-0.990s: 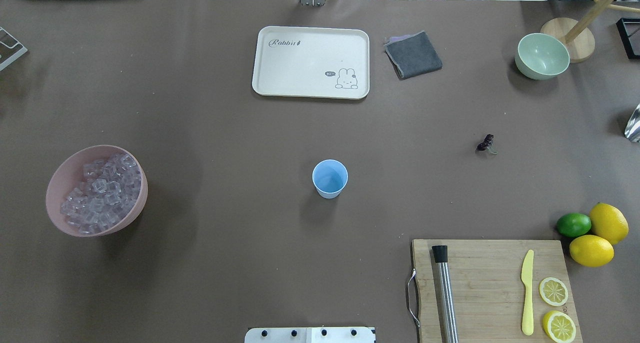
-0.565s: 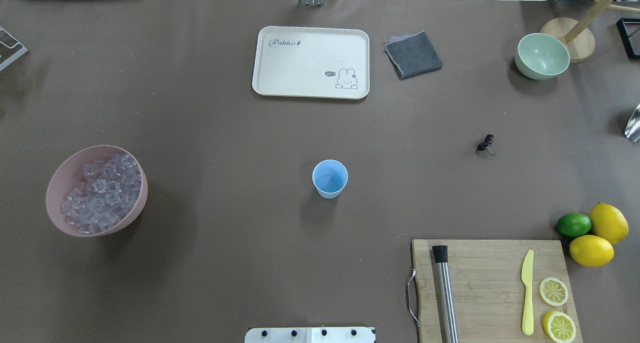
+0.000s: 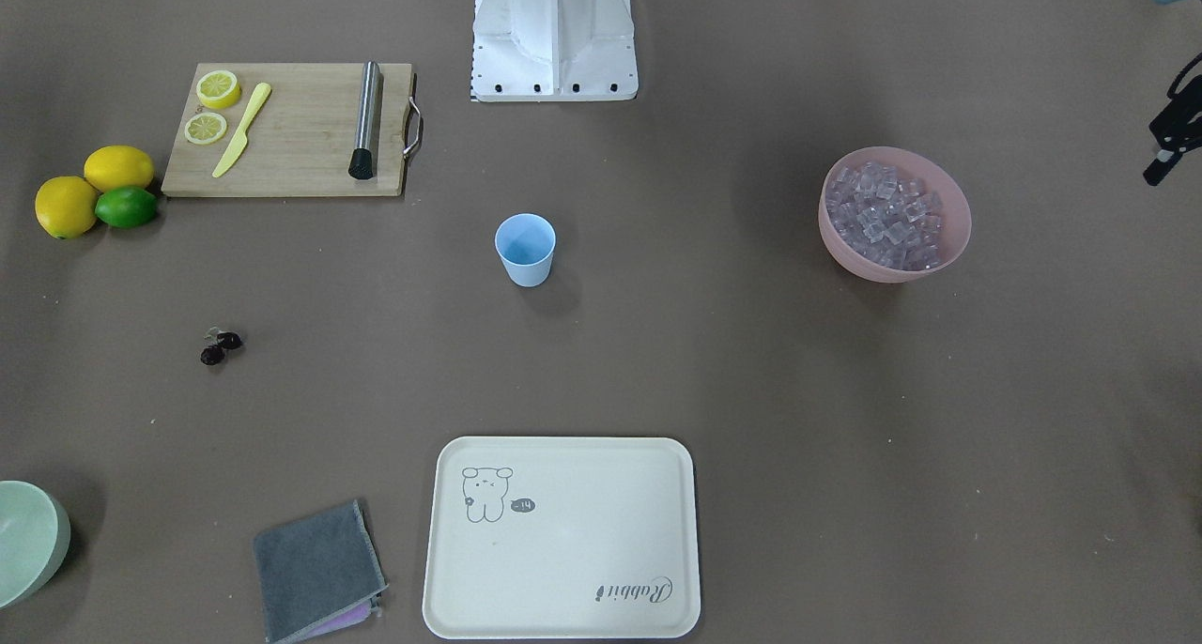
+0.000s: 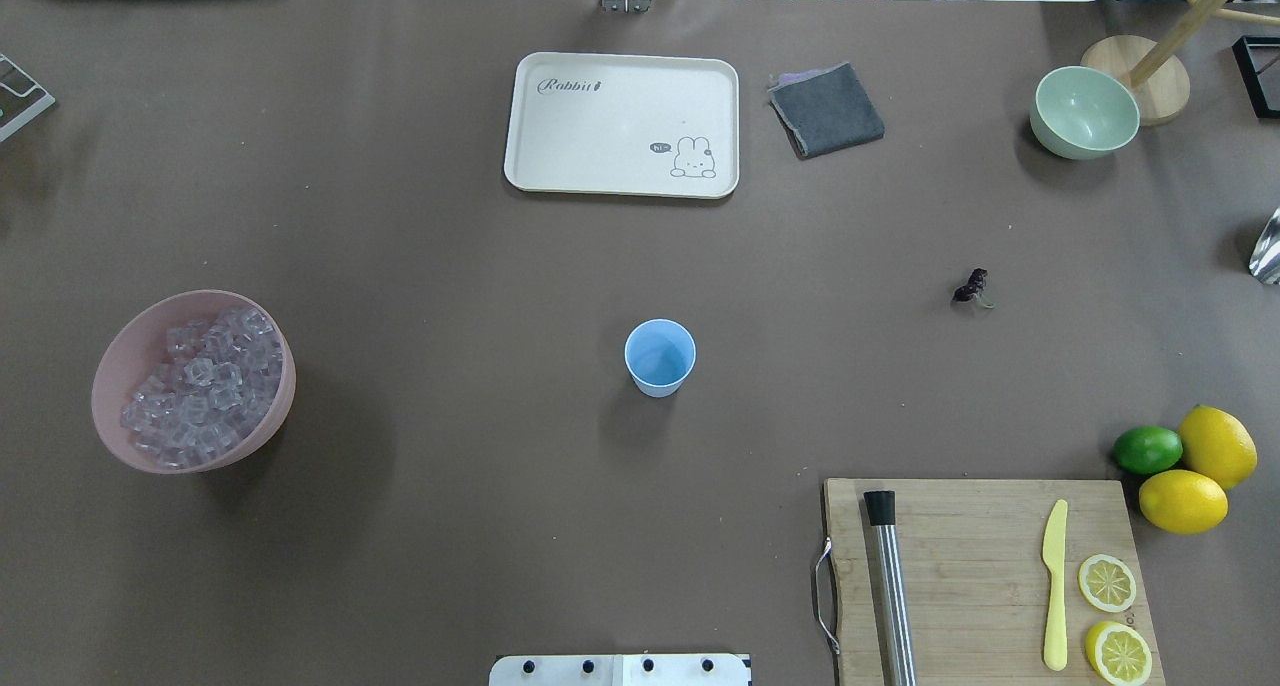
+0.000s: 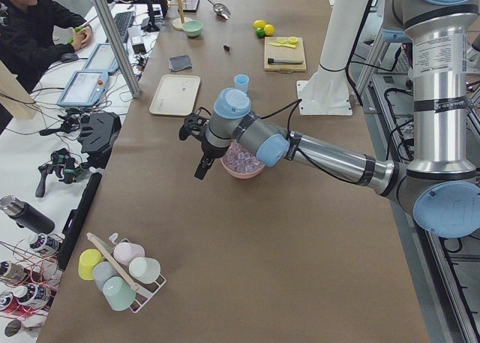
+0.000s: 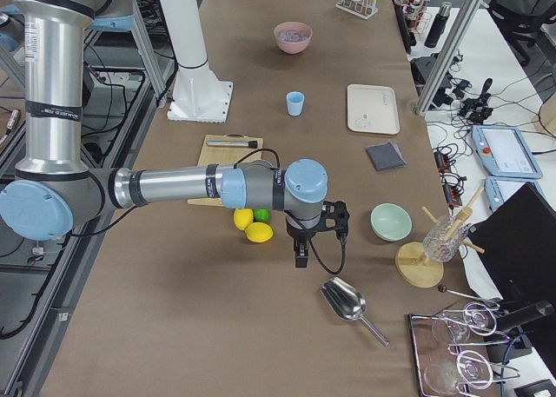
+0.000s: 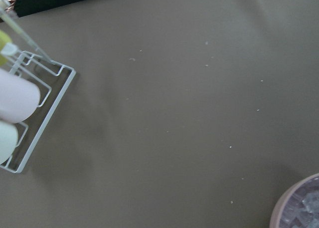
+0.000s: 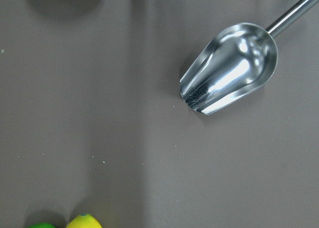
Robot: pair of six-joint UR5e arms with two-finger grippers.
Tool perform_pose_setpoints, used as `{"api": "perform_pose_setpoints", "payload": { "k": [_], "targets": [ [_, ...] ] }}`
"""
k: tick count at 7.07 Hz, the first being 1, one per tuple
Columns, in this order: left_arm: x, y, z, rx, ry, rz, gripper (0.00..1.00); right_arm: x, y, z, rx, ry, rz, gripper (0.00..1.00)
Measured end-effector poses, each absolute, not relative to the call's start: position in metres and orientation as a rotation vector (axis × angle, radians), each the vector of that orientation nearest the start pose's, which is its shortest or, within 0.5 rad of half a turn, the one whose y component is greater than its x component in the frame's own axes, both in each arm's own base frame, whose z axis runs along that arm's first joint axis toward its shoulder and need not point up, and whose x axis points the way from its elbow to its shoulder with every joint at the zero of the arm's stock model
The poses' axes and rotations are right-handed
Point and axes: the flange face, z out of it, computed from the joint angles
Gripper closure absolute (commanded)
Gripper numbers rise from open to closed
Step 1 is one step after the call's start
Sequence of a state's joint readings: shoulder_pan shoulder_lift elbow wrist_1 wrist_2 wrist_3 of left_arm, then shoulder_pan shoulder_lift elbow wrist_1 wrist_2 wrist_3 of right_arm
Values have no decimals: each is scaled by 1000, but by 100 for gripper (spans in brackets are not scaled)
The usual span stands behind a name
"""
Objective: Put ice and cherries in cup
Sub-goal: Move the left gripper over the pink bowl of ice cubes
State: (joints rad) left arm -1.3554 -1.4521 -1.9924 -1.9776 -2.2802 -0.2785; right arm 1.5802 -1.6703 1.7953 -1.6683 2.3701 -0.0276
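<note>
Overhead view: the light blue cup [image 4: 660, 356] stands upright at the centre of the frame, and I see nothing inside it. The ice [image 4: 205, 386] is heaped in a pink bowl [image 4: 120, 351] at the middle left, well apart from the cup. The cherries [image 4: 971, 287] lie on the bare table [image 4: 450, 266] right of centre, also well apart from it.

In the left side view, the left gripper [image 5: 200, 170] hangs near the pink bowl, at the middle of the frame. In the right side view, the right gripper [image 6: 300, 256] hangs near a metal scoop [image 8: 229, 68], just below centre. Both grippers' fingers are apart.

My judgement: the cubes are hard, smooth and likely slippery, too small to pinch surely, so I would carry them in the scoop, held by its handle [image 8: 294, 12]. The cherries are light and soft; I would close gently where the stems join. The cup looks light and could tip if knocked
</note>
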Motion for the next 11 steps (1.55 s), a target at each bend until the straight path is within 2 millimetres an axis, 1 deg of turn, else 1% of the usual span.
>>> {"api": "perform_pose_setpoints", "payload": {
  "k": [1,2,4,5,6,7,8,9,11],
  "targets": [
    [52,-450,450,505,847,217,2,66,-447,604,40,-799,-28,0],
    [82,-445,442,503,876,221,2,66,-447,605,39,-800,-27,0],
    [155,-430,436,467,889,210,2,66,-447,606,38,-799,-27,0],
    [181,-424,434,447,896,211,3,66,-447,606,38,-798,-27,0],
    [201,-421,428,434,909,218,3,66,-447,607,37,-797,-27,0],
    [222,-421,423,420,925,232,18,66,-447,608,35,-797,-26,0],
    [243,-423,420,408,935,253,26,66,-446,609,33,-797,-25,0],
    [259,-426,418,401,941,267,27,66,-446,610,31,-796,-25,0],
    [270,-431,425,385,935,272,27,66,-447,610,31,-796,-25,0]
  ]
}}
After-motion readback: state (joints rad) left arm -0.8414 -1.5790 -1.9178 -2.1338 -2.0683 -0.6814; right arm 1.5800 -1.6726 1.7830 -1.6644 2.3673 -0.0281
